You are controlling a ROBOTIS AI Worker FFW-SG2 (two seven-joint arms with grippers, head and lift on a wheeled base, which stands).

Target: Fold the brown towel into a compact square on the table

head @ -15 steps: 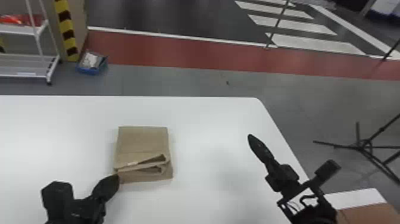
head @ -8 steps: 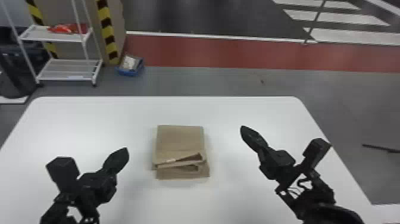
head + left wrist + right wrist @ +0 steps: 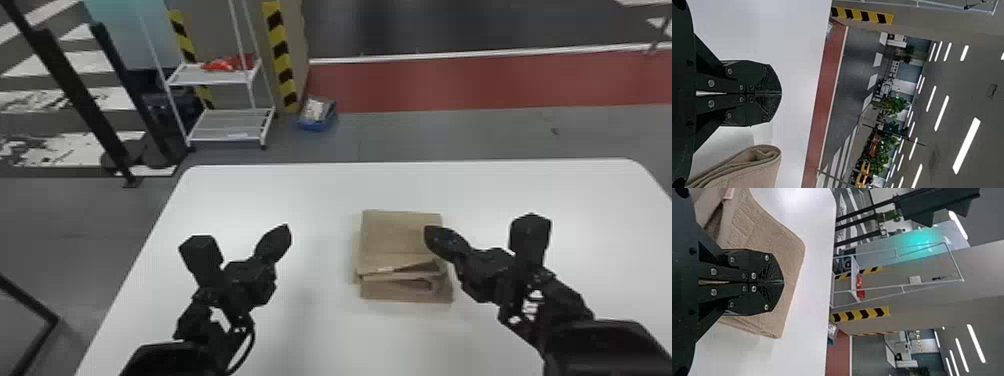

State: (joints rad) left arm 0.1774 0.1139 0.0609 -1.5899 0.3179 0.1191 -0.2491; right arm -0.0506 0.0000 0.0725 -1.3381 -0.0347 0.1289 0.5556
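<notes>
- Key relation for you: the brown towel [image 3: 400, 240] lies left of the right tool [image 3: 431, 235], whose tip overlaps the towel's right side in the head view.
- Right arm is your nearer one. Its tool slants toward far left, so its long axis points across the towel.
- Towel's long axis: probably near to far, allowing for the slanted view; close to square either way.
- Left tool [image 3: 285, 231] stands well apart, off the towel's left side, slanting toward far right. From it, the towel lies to the right.
- Both tools: fingers together, no gap at the tips, nothing held. You'd need to open one before any pinch.
- Towel sits folded in a packet on the tabletop [image 3: 500, 187], between the two arms. Loose layers [image 3: 377, 291] gape at its near edge, toward the right.
- Whether the right tool touches cloth, you can't tell.
- Judgement: folding looks nearly done; a light press on that near edge might tidy it. Sideways drag could skew the stack.
</notes>
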